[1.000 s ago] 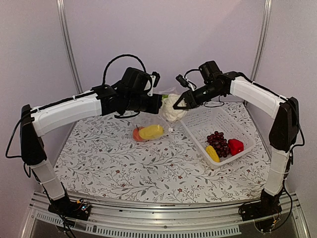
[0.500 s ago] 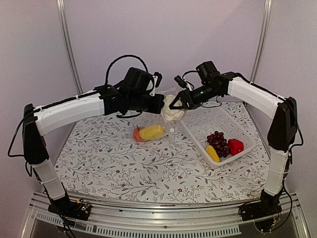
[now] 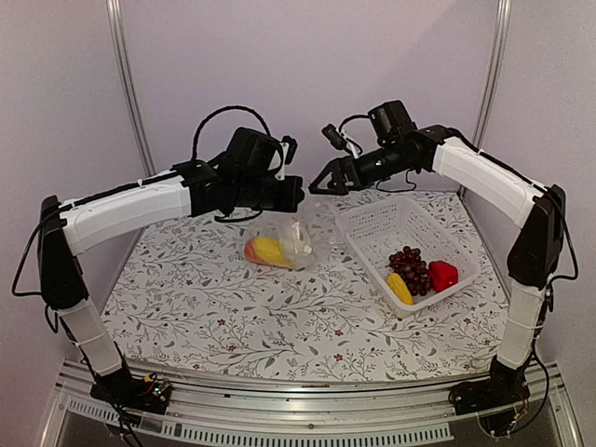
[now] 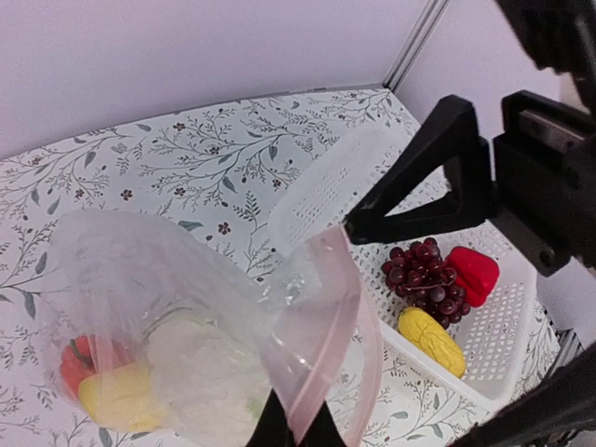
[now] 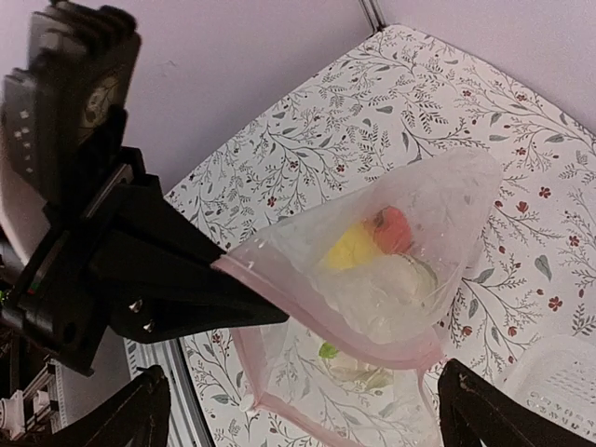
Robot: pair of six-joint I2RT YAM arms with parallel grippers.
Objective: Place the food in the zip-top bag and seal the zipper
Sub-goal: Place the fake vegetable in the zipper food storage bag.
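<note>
My left tool (image 3: pixel 298 194) is clamped on the pale pink zipper strip (image 4: pixel 324 358) of the clear crinkly plastic bag (image 3: pixel 279 244). The bag hangs from it over the floral worktop (image 3: pixel 205 307), holding the white cauliflower (image 4: pixel 200 372), orange piece (image 4: pixel 74 363) and a yellow oblong piece (image 4: pixel 116 399). My right tool (image 3: pixel 323 183) gapes wide just right of the bag's mouth, holding nothing.

Nothing readable is showing in any view: only a few tiny pale marks (image 5: pixel 23 140) are sitting on the left wrist's dark housing (image 5: pixel 65 84), perhaps lettering, though too blurred to make out.
</note>
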